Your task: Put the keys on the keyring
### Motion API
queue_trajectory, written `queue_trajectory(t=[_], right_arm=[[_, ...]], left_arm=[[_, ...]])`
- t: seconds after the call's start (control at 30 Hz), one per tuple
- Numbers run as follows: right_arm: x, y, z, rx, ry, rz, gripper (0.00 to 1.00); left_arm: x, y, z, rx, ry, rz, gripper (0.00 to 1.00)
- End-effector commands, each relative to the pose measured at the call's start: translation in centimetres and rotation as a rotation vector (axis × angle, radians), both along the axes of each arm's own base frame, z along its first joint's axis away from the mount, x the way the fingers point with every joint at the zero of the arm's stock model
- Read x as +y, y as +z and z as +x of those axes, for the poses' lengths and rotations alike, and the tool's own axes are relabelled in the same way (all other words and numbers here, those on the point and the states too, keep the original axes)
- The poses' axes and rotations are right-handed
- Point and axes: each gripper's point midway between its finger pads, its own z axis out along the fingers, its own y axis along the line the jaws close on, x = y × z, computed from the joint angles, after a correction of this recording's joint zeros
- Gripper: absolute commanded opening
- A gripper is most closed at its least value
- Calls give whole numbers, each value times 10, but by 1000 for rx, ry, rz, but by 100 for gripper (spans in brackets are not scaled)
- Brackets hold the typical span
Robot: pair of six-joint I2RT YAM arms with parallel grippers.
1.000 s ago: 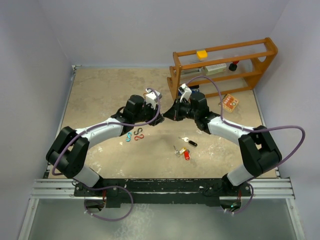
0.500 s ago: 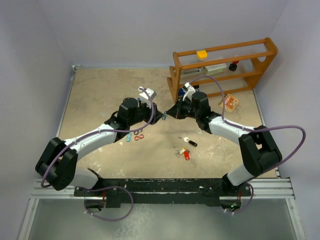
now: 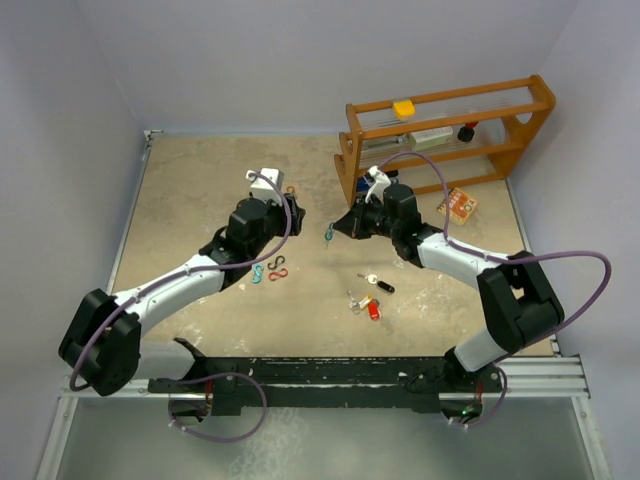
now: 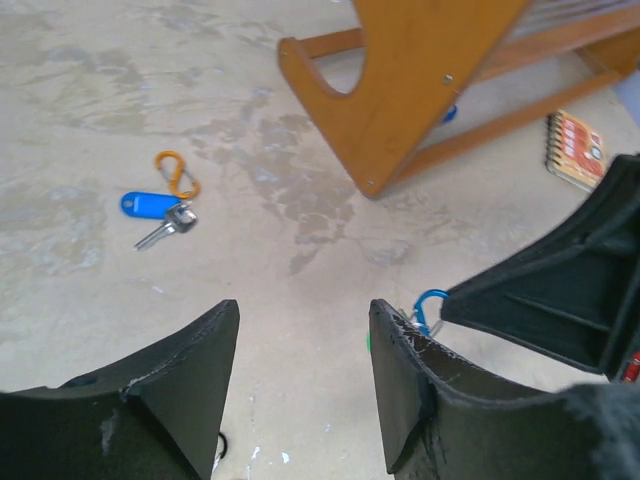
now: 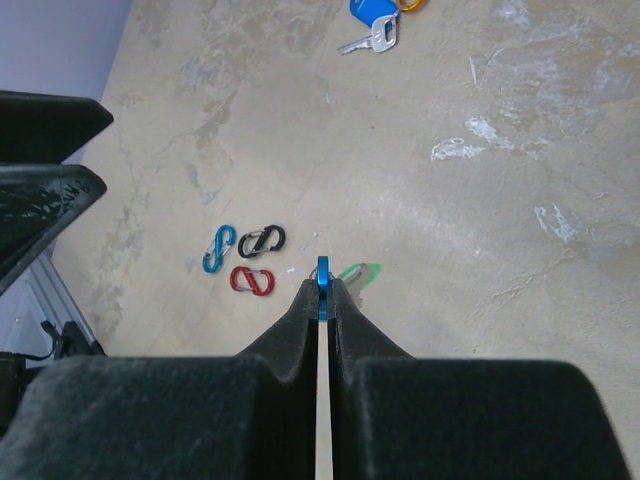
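Two grippers face each other over the table's middle: the right gripper is pinched on the blue keyring, a green tag just beside it, while the left gripper stands spread, holding nothing. Three loose keys (black, yellow and red heads) lie at five o'clock from the right gripper in the top view. A blue-tagged key lies with an orange clip at eleven o'clock from the left fingers.

The right fingers pinch the keyring, keys nearby.
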Motion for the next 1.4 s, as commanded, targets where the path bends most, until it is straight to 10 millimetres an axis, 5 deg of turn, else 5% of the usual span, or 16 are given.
queue_trajectory(t=[0.0, 0.37, 0.7, 0.83, 0.97, 1.17, 1.37], right_arm=[[-1, 15, 11, -77, -1, -17, 0], [32, 34, 36, -143, 57, -35, 0], [81, 26, 86, -140, 79, 0, 0], [87, 23, 94, -128, 81, 8, 22], [79, 24, 90, -153, 60, -8, 37], [52, 32, 72, -212, 18, -67, 39], [22, 18, 39, -185, 1, -150, 44]], left_arm=[[31, 12, 7, -30, 175, -36, 56], [83, 2, 17, 19, 362, -119, 63], [89, 6, 15, 14, 352, -128, 63], [90, 7, 14, 14, 349, -121, 63], [90, 5, 13, 19, 350, -115, 63], [85, -3, 15, 34, 338, -125, 64], [79, -17, 19, 69, 325, -125, 67]])
